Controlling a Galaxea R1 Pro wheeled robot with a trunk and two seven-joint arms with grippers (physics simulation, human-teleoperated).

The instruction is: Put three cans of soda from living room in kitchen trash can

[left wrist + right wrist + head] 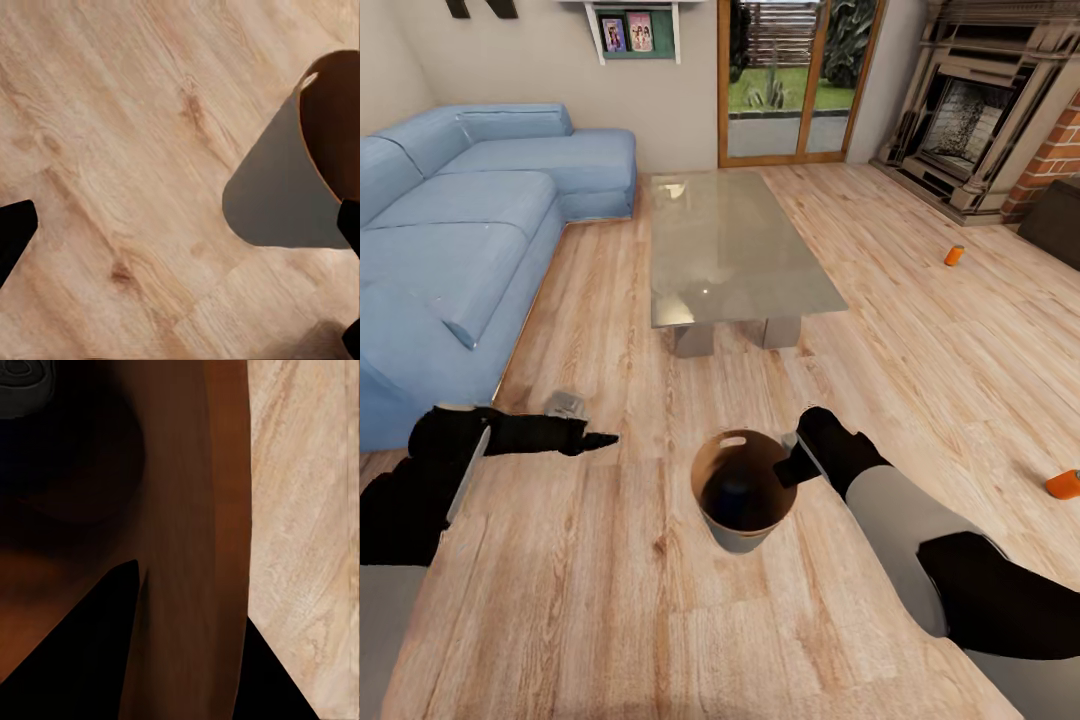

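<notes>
You faced the living room: the blue sofa (470, 210), then the glass coffee table (735, 245). Your right gripper (792, 462) was clamped on the rim of the trash can (744, 530), one finger inside, one outside. Your left gripper (592, 440) hung empty, fingers spread. Two orange cans (954, 256) (1063, 484) lay on the floor, well apart.

Light wood-plank floor (920, 330). Blue corner sofa (470, 220) along left wall; glass-topped coffee table (735, 250) centre; brick fireplace (985, 120) right; glazed garden door (795, 75) at rear.
</notes>
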